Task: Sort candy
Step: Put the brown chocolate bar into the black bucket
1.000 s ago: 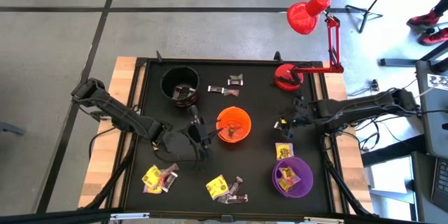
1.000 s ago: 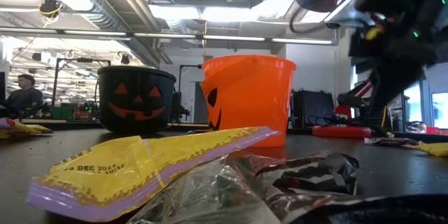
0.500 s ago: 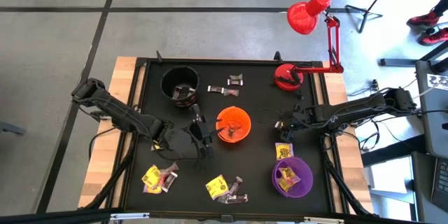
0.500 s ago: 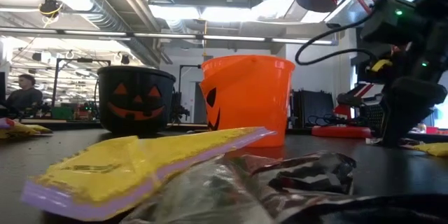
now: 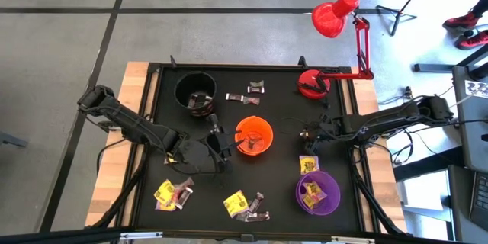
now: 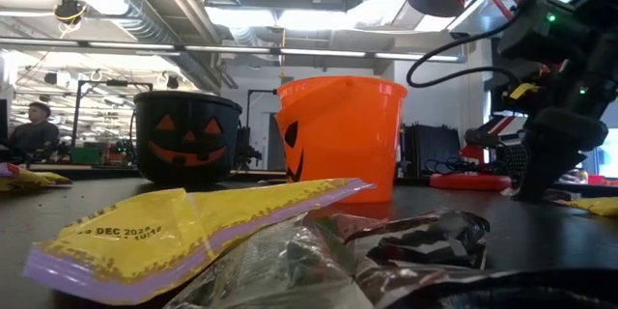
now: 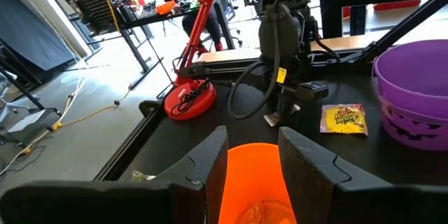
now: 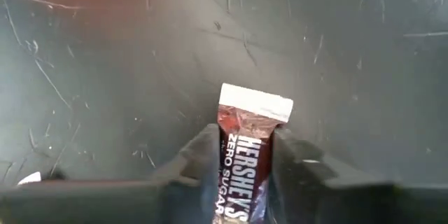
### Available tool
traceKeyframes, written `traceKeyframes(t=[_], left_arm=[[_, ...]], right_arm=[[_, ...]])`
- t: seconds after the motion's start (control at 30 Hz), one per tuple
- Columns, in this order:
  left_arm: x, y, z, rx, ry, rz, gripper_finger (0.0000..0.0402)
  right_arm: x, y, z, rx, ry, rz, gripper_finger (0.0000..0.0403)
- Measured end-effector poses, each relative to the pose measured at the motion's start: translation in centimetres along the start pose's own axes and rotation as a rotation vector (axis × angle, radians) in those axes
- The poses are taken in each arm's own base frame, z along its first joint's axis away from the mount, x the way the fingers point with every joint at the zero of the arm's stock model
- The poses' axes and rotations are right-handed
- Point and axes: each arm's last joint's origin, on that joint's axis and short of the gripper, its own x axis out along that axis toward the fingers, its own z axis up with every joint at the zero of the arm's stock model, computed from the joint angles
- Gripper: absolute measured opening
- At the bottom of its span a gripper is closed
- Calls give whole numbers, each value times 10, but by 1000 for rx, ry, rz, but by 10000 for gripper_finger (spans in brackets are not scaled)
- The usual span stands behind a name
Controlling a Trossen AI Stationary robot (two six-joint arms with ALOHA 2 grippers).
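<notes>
Right end effector point(image 8: 241, 171) pinched around brown candy point(image 8: 245, 150) on table.

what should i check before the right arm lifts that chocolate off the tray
1. Brown Hershey's wrapped chocolate bar sits between the right claw fingers: ok.
2. Fingers pressed tight on it: cannot tell.
3. Bar's white end clear of other candy: ok.
4. Left claw out of the way, at the orange plastic pumpkin bucket: ok.
5. Yellow candy packet beside the purple plastic bucket lies apart from the right claw: ok.
</notes>
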Motion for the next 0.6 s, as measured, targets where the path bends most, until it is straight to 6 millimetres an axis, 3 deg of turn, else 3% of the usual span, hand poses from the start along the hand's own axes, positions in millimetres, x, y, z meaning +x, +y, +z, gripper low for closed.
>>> traceKeyframes(t=[0.2,0.6], left_arm=[[0,0,0,-2,0,0,119],[0,0,0,-20,1,0,119]], right_arm=[[-7,2,8,-12,-55,9,26],[-49,22,58,-98,-234,98,2]])
